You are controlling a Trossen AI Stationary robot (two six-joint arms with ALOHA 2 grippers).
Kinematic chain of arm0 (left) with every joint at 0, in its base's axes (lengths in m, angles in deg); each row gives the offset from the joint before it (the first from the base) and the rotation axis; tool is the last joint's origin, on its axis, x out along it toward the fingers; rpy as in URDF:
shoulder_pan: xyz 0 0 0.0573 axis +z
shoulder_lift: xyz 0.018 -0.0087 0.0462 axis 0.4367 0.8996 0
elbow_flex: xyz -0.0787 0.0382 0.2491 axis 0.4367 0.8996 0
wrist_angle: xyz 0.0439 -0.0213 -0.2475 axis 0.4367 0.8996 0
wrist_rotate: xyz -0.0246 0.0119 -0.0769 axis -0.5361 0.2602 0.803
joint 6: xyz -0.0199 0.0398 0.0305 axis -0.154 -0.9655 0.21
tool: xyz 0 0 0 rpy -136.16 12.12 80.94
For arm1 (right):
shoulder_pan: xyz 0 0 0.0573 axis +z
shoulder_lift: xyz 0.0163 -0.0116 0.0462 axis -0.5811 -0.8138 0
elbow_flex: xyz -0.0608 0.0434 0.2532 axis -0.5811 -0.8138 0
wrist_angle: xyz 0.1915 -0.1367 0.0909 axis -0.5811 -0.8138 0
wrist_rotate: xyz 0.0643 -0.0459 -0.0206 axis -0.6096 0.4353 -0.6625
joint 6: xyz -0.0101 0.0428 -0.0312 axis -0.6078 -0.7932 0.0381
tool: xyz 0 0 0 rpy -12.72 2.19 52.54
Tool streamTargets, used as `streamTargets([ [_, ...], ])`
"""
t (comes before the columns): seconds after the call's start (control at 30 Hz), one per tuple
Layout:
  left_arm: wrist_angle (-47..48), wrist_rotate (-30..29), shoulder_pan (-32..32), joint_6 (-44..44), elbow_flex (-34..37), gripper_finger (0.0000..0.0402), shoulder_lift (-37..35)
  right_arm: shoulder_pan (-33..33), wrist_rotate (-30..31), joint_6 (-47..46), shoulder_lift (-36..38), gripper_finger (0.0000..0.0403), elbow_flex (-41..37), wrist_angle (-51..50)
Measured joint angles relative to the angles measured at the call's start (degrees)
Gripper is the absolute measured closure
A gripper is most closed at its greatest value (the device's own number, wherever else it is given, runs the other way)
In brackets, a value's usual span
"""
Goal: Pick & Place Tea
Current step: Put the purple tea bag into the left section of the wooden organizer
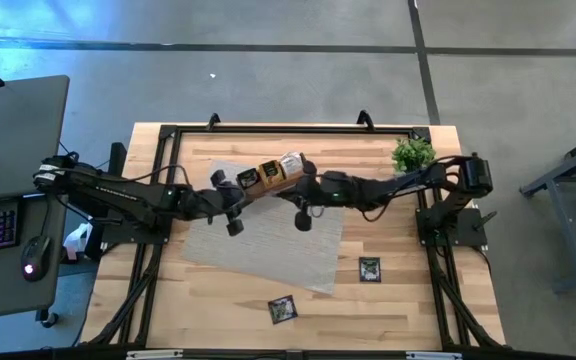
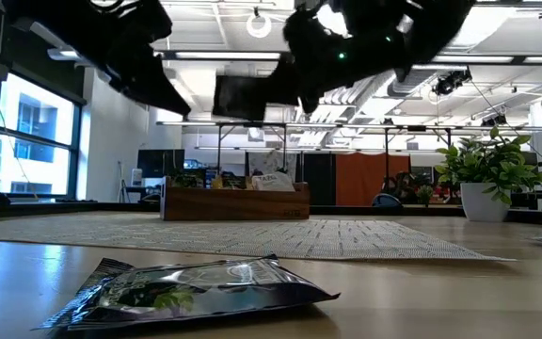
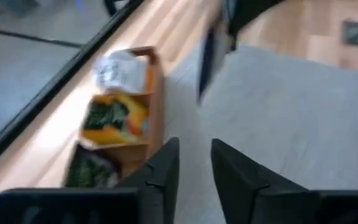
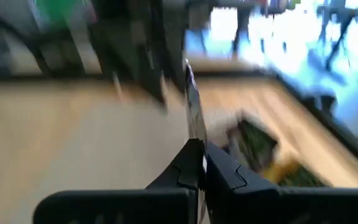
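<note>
1. Right now my right gripper [image 4: 197, 163] is pinched tight on a thin, flat, dark tea sachet [image 4: 192, 109], gripping its lower edge.
2. That sachet stands on edge, its long axis rising straight up from my fingertips, thin side toward my wrist camera.
3. From above, the held sachet hangs over the grey woven mat [image 1: 268, 240], just beside the long brown wooden compartment tray [image 1: 273, 172].
4. My left gripper [image 3: 194, 158] hovers near that tray with its fingers parted a little, nothing between them.
5. The tray's compartments hold sachets: white, yellow-orange, and dark green.
6. Two more dark sachets lie flat on the bare wooden table [image 1: 408, 310]: one [image 1: 369, 269] beyond the mat's right edge, one [image 1: 282, 309] near the front edge.
7. A small green potted plant [image 1: 412, 154] stands at the far right corner.
</note>
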Motion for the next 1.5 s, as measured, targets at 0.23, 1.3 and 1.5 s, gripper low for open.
streamTargets([
  [0.23, 1.4, -14.8, 0.0, 0.6, -0.3, 0.0299, -3.0, -0.9, 8.2, 11.4, -0.5, 0.0401, 23.5, -44.0],
  [1.3, 24.8, -18.0, 0.0, 7.1, -8.6, 0.0335, -15.7, -3.0, 16.9, 53.4, -35.9, 0.0398, 64.2, -68.5],
  [1.5, 25.2, -17.4, 0.0, 8.2, -8.6, 0.0335, -15.7, -3.0, 17.4, 54.7, -36.5, 0.0385, 64.2, -68.6],
])
